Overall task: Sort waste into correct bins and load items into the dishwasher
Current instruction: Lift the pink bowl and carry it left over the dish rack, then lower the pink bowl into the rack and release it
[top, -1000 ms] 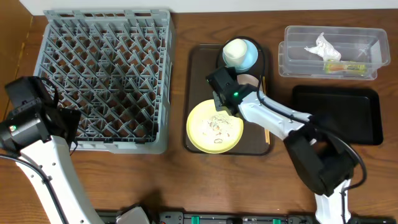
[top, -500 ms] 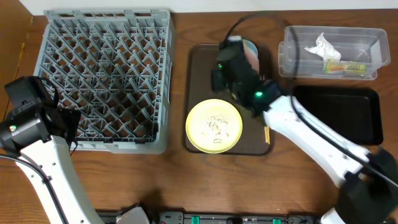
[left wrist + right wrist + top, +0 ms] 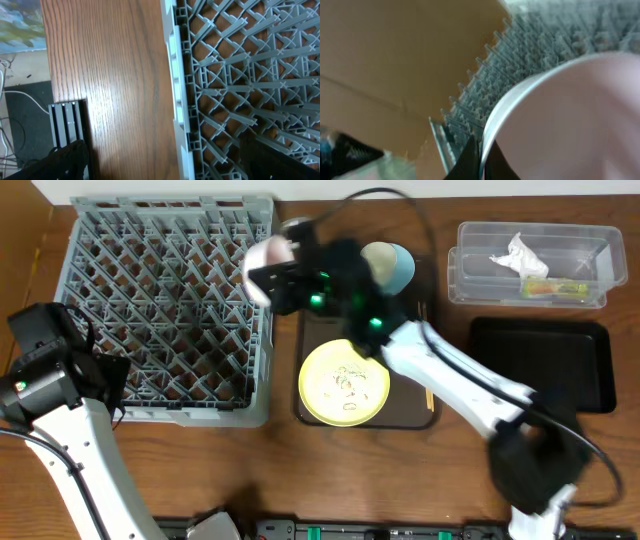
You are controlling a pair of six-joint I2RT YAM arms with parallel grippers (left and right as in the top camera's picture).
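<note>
Since half a second ago the right gripper [image 3: 285, 277] has swung left off the brown serving tray [image 3: 308, 330]. Its fingers pinch the rim of a round white bowl [image 3: 262, 258], which is over the right rim of the grey lattice plastic dish rack [image 3: 170, 310]. Blur hides which way the bowl's mouth faces. The left gripper [image 3: 175, 167] has its fingers spread wide.

cam: left wrist | table [image 3: 110, 75]: wood grain, fills left-centre | dish rack [image 3: 240, 75]: grey lattice, right half, pale rim running top to bottom, sits on table | pincer [image 3: 172, 162]: spread wide, straddles rack rim; dark fingers [image 3: 65, 160] in the bottom corners, one over table, one over lattice | slotted grey block [image 3: 67, 125]: lower left, just above table-side finger | white cables [image 3: 15, 125]: on dark floor, far left
</note>
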